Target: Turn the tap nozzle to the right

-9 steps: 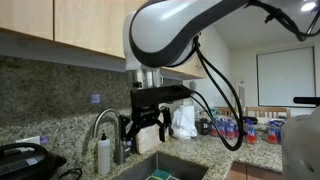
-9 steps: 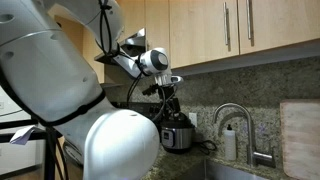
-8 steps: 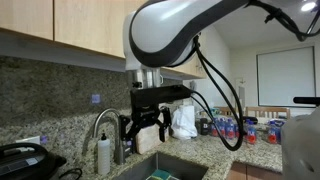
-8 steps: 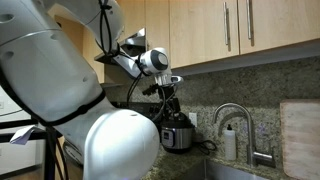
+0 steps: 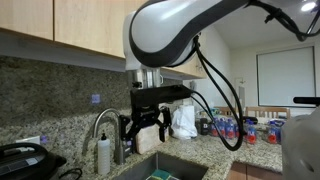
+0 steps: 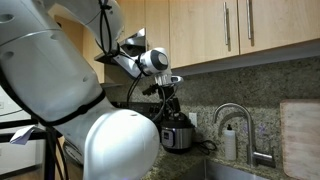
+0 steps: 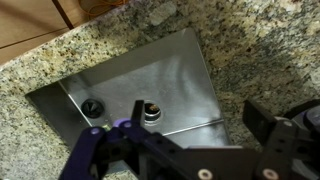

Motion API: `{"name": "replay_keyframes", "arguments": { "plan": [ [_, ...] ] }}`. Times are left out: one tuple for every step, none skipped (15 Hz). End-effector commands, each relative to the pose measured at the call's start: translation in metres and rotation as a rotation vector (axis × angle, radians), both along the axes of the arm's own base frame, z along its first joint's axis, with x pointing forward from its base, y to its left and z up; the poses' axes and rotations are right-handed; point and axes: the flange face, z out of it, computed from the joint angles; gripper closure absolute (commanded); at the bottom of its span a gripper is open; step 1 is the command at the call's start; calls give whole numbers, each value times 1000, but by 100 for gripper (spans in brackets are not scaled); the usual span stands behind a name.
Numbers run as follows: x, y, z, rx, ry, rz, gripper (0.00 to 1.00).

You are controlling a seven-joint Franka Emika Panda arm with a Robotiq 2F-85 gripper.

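The white robot arm with bulky joints [image 5: 170, 30] reaches down from above. Its black two-finger gripper [image 5: 145, 133] points downward, with its fingers [image 7: 95, 150] spread wide apart and nothing between them.

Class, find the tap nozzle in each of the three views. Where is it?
Exterior view: tap nozzle, lower left.
Exterior view: lower right, tap nozzle.
Wrist view: not clearly identifiable.
Shared landmark: white soap bottle beside it, both exterior views.
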Motion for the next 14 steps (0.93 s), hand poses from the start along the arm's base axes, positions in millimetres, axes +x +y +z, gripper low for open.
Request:
{"name": "replay_keyframes", "arguments": {
  "plan": [
    [0, 0, 1, 9, 1, 3, 0],
    [1, -1, 1, 0, -11, -12, 0],
    [1, -2, 2, 1, -21, -15, 0],
    [3, -2, 4, 5, -40, -20, 0],
    [4, -2, 5, 9, -53, -22, 0],
    [4, -2, 5, 12, -56, -19, 0],
    [4, -2, 5, 10, -50, -13, 0],
    [4, -1, 5, 17, -44, -7, 0],
    [4, 0, 4, 28, -33, -2, 0],
    [4, 0, 4, 35, -31, -1, 0],
    [4, 0, 5, 39, -33, -11, 0],
    [3, 0, 4, 45, -21, -8, 0],
    [2, 1, 4, 55, -8, 4, 0],
    [1, 2, 3, 52, 4, 15, 0]
  ]
}}
